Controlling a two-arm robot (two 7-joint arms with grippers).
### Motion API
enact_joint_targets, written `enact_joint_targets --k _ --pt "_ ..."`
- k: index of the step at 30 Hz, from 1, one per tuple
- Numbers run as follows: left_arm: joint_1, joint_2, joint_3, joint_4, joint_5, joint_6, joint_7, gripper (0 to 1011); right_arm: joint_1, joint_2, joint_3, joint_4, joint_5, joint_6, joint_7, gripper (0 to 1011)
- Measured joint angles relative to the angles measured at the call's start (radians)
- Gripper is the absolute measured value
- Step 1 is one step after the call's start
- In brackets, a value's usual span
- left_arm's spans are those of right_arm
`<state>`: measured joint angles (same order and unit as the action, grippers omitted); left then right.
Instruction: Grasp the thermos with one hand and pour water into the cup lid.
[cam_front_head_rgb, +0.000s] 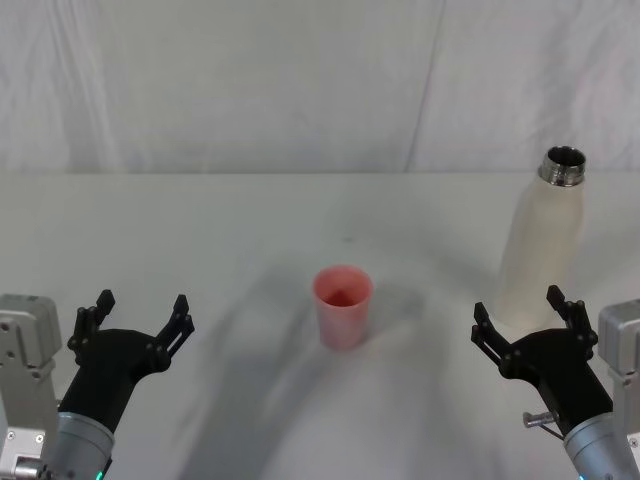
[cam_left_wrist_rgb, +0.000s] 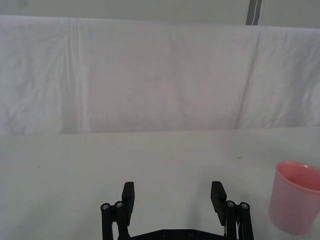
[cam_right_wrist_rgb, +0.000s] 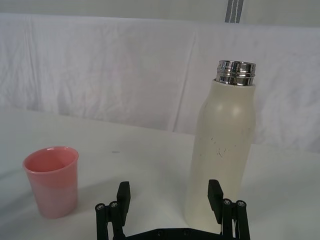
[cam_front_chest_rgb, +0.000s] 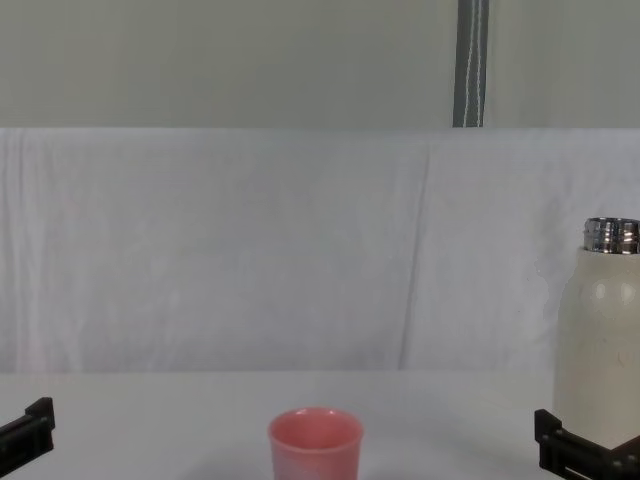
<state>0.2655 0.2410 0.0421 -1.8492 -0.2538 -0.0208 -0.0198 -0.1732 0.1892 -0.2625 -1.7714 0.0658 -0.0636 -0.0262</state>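
Note:
The cream-white thermos (cam_front_head_rgb: 540, 250) stands upright at the right of the table, its silver neck uncapped; it rises tall in the right wrist view (cam_right_wrist_rgb: 222, 150) and at the chest view's right edge (cam_front_chest_rgb: 600, 350). The pink cup lid (cam_front_head_rgb: 343, 305) stands upright mid-table (cam_right_wrist_rgb: 51, 180) (cam_left_wrist_rgb: 295, 197) (cam_front_chest_rgb: 314, 443). My right gripper (cam_front_head_rgb: 524, 316) is open just in front of the thermos, fingers apart and not touching it (cam_right_wrist_rgb: 170, 196). My left gripper (cam_front_head_rgb: 138, 315) (cam_left_wrist_rgb: 173, 197) hangs open at the near left, well left of the cup lid. No water shows.
The white table (cam_front_head_rgb: 250, 230) spreads flat around both objects. A white cloth backdrop (cam_front_head_rgb: 300, 80) closes off the far side. A grey vertical post (cam_front_chest_rgb: 470, 60) stands behind it.

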Motion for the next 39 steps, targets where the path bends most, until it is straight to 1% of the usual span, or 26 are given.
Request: enact_joint_targets --k 39 --pt "0.000 0.000 0.000 0.000 0.000 0.000 0.000 1001 0.000 0.000 0.000 0.000 0.000 0.000 0.000 1000"
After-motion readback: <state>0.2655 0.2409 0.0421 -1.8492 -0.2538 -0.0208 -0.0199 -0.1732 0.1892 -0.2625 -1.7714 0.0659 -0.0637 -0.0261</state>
